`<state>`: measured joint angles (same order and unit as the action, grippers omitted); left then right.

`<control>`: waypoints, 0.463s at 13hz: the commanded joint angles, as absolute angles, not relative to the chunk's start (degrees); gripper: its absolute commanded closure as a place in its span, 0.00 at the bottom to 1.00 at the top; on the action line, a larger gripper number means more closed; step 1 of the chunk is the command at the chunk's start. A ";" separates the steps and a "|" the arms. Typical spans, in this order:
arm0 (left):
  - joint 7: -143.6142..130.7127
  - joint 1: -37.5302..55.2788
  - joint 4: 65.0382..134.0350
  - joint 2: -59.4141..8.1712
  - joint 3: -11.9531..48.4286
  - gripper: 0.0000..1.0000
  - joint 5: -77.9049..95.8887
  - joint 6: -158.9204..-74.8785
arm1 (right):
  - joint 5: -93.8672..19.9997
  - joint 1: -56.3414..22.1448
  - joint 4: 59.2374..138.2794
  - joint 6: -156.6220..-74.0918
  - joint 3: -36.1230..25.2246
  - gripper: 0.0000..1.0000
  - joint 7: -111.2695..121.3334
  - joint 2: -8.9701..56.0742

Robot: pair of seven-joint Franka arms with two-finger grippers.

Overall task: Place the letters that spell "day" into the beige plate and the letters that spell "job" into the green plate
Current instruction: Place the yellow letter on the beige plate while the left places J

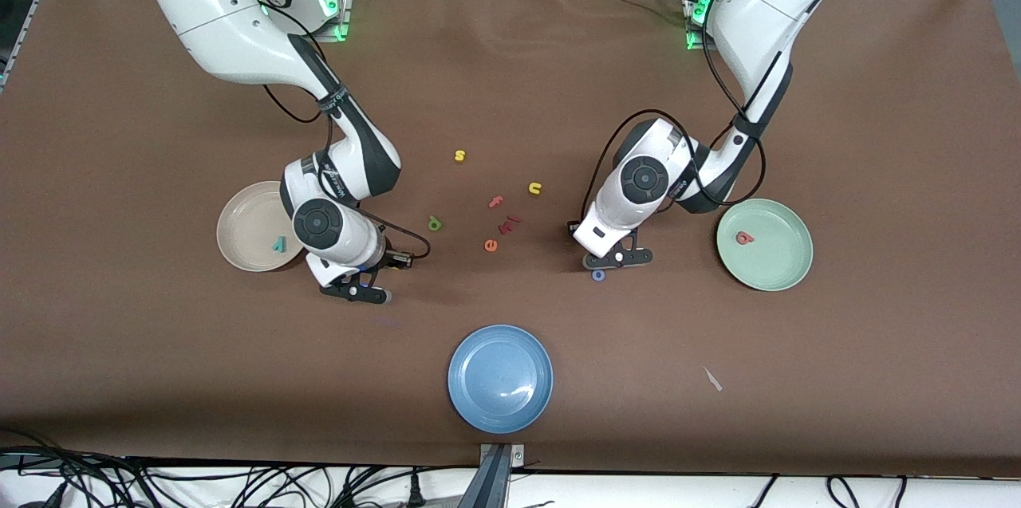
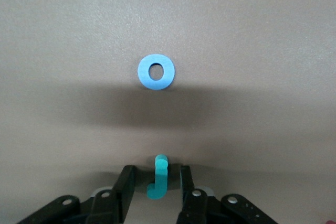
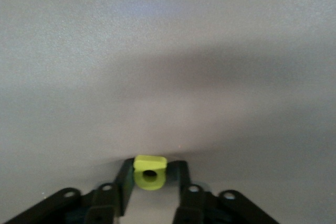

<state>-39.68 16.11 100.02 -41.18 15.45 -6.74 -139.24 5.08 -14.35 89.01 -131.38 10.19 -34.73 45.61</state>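
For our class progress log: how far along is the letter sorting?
Done: teal y in the beige plate, pink b in the green plate. In hand: the left gripper brackets the teal j; the right gripper brackets the yellow letter. Left: blue o, green d.

A blue plate [image 1: 500, 379] was seen on the brown desk [image 1: 877, 380], nearest the front camera. Toward mid-desk, a yellow s [image 1: 459, 155], a yellow u [image 1: 535, 188], a pink f [image 1: 495, 202] and an orange e [image 1: 490, 246] were scattered
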 commanded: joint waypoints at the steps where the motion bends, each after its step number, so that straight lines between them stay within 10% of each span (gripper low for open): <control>1: -40.87 16.79 99.23 -41.57 15.12 0.76 -9.58 -139.22 | 5.54 -14.24 86.92 -130.87 10.46 0.74 -34.89 47.28; 6: -40.96 16.70 99.23 -41.31 15.21 0.94 -9.49 -138.87 | 5.19 -14.24 85.35 -129.47 10.46 0.87 -34.89 47.02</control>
